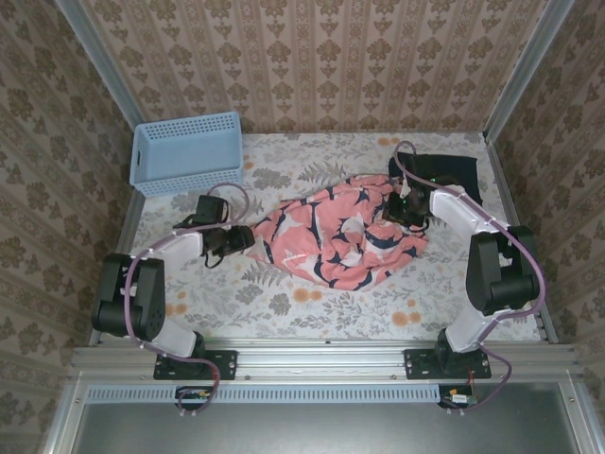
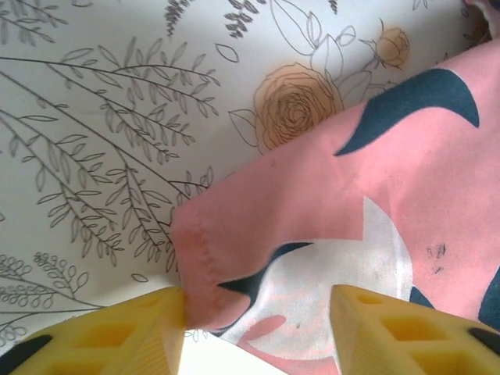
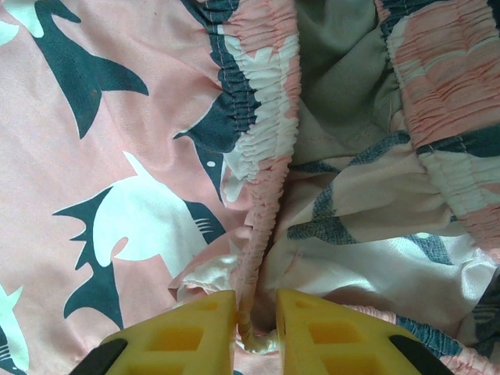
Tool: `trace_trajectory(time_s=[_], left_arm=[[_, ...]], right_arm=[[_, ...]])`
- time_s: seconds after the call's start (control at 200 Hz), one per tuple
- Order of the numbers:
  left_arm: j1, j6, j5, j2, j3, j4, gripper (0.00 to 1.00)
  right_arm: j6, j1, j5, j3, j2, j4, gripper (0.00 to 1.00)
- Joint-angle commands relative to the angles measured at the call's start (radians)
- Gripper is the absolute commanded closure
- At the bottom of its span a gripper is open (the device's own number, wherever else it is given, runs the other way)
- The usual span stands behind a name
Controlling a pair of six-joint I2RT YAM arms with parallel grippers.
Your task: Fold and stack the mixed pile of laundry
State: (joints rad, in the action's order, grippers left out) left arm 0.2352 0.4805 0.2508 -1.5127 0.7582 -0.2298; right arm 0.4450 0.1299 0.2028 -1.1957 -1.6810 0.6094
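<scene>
The coral-pink garment (image 1: 340, 232) with navy and white shark print lies crumpled mid-table. Behind my right arm, at the back right, sits the dark navy garment (image 1: 446, 168). My left gripper (image 1: 248, 239) is at the pink garment's left edge. In the left wrist view the left gripper (image 2: 259, 305) stands open, and a hemmed corner of the pink cloth (image 2: 234, 234) lies between the yellow fingers, touching the left one (image 2: 141, 332). My right gripper (image 1: 405, 210) is at the garment's upper right. There the right gripper (image 3: 256, 305) is partly open around the gathered elastic waistband (image 3: 262, 203).
A light blue perforated basket (image 1: 186, 151) stands at the back left. The floral tablecloth (image 1: 312, 303) is bare in front of the garment. Patterned walls close in the table on three sides.
</scene>
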Motion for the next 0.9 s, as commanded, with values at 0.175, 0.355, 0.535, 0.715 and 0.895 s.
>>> trace_trajectory(time_s=[0.175,0.355,0.535,0.715,0.895], left_arm=[[0.006,0.026,0.082,-0.014,0.024,0.034,1.00],[-0.022,0.009,0.087,0.070,0.150,-0.035,1.00],[-0.057,-0.020,0.091,0.074,0.417,-0.063,1.00],[-0.058,-0.052,0.101,0.053,0.579,-0.115,1.00],[-0.056,-0.004,0.112,0.098,0.419,-0.078,0.57]], right_arm=[[0.001,0.010,0.030,0.002,0.055,0.016,0.99],[-0.001,0.008,0.043,-0.044,0.107,0.043,1.00],[-0.016,-0.007,0.088,-0.235,0.110,0.086,1.00],[-0.004,-0.013,0.129,-0.416,0.129,0.097,1.00],[0.008,-0.017,0.084,-0.427,0.197,0.069,1.00]])
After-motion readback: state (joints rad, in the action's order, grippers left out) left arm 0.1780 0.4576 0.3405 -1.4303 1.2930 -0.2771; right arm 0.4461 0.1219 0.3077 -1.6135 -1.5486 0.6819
